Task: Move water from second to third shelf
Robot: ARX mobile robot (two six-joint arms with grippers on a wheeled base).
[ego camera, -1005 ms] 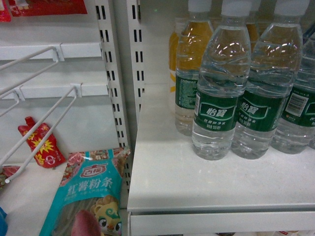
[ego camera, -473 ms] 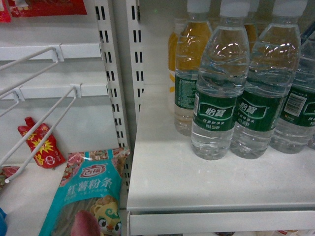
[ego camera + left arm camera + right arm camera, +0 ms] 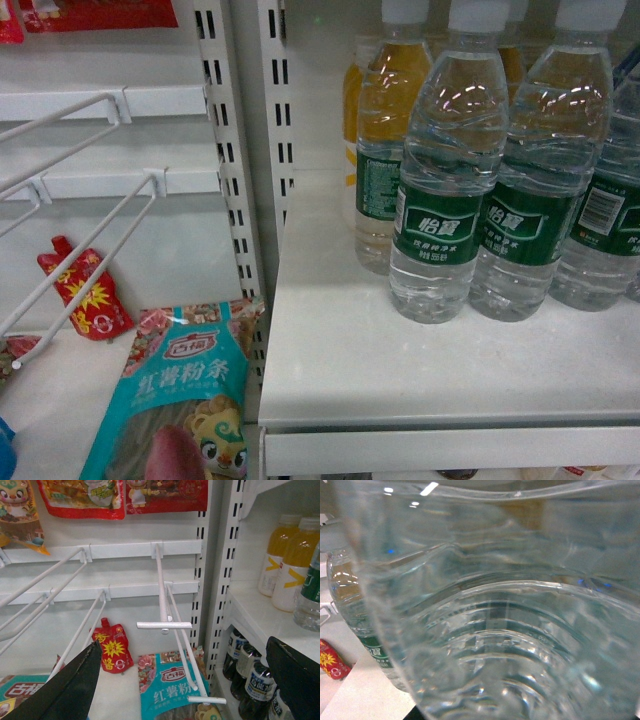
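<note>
While the water bottle (image 3: 510, 630) fills the right wrist view, pressed close to that unseen gripper, the left gripper (image 3: 190, 680) hangs open near the hooks (image 3: 165, 615).

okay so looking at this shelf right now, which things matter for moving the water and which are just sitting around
Part of the job:
water bottles
white shelf
right gripper, its camera pressed against a clear bottle

Just there:
yellow drink bottles
dark bottles
teal noodle packet
red pouch
wire hooks
left gripper
</note>
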